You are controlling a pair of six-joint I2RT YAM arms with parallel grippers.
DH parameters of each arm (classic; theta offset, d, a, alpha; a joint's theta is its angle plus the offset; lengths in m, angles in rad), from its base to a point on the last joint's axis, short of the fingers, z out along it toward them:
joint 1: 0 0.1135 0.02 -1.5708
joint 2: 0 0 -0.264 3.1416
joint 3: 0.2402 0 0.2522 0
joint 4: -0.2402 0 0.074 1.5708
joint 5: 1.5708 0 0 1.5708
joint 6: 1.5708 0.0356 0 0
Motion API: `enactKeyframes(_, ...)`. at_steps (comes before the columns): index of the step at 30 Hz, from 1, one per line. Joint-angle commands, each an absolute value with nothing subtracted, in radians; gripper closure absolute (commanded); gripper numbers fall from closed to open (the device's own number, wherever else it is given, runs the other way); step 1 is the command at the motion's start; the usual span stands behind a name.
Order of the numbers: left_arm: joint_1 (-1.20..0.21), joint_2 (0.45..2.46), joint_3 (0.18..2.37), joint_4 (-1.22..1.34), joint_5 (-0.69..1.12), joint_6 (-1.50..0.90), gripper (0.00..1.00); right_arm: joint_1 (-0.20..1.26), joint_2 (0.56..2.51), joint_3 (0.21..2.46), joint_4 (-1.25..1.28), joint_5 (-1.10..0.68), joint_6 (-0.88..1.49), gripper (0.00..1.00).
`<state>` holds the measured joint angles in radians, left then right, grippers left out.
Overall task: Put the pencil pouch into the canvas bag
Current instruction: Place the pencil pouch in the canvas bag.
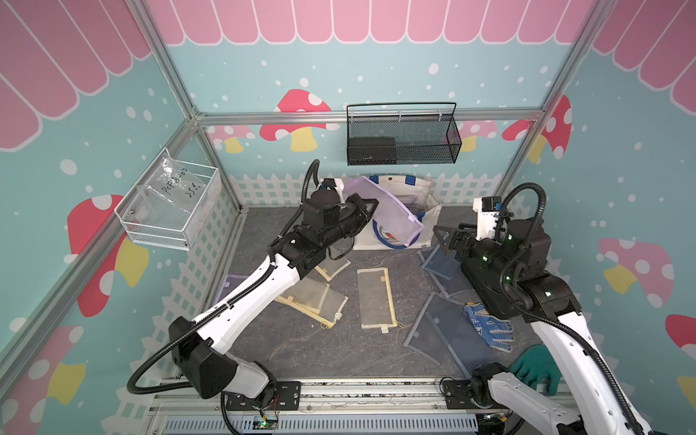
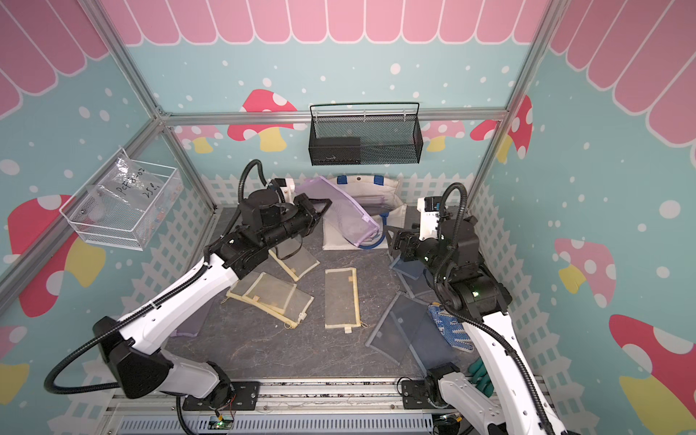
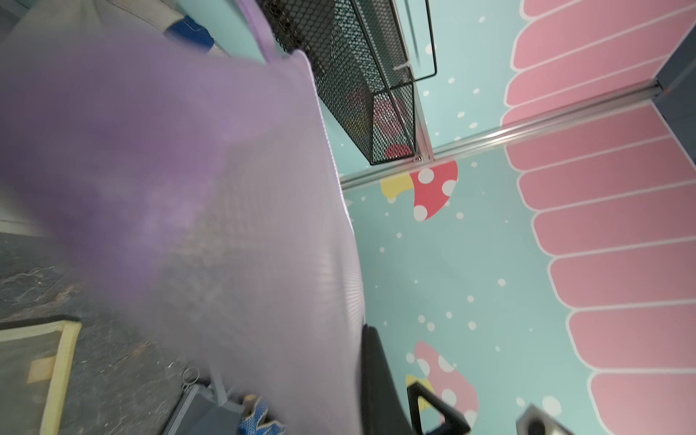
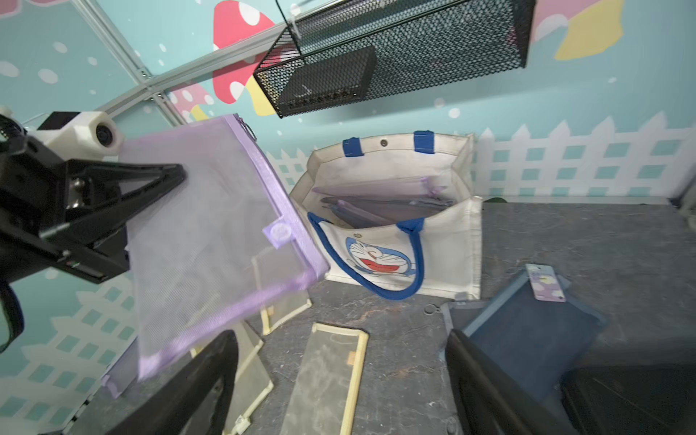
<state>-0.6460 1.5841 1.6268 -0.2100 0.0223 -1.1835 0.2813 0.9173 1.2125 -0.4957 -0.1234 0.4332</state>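
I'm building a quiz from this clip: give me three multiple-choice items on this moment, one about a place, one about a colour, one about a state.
1. Where is the canvas bag?
A. by the back wall
B. in the black basket
C. at the front rail

2. What colour is the pencil pouch being held up?
A. yellow
B. purple
C. dark blue

3. How is the right gripper?
A. shut on a glove
B. shut on the bag
C. open

Key: 1 A, it stands against the fence print; 2 B, lilac mesh in the left gripper; 3 C, its fingers stand wide apart, empty.
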Motion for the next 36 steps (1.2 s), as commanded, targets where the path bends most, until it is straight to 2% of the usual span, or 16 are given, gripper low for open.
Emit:
enactKeyframes(1, -0.657, 1.704, 1.771, -0.314, -0.130, -1.243, 1.00, 0.278, 0.903, 1.213, -0.571, -0.039, 0.404, 0.11)
enactKeyframes(12, -0.683, 2.088, 2.340, -0.571, -0.410, -1.346, 1.00, 0.278, 0.847, 1.143, -0.592, -0.052, 0.400, 0.11)
enactKeyframes(19, -0.685, 2.286, 2.615, -0.727, -0.456, -1.473, 1.00, 0.278, 0.832, 1.179, -0.618, 0.018, 0.349, 0.10)
enactKeyframes(27, -0.695, 2.368, 2.638, -0.727, -0.480, -1.550, 1.00, 0.278, 0.841, 1.186, -0.622, 0.035, 0.320, 0.10)
enactKeyframes(36, -0.686, 2.461, 2.651, -0.609, -0.483, -1.577, 1.00, 0.278, 0.840, 1.179, -0.629, 0.036, 0.302, 0.09)
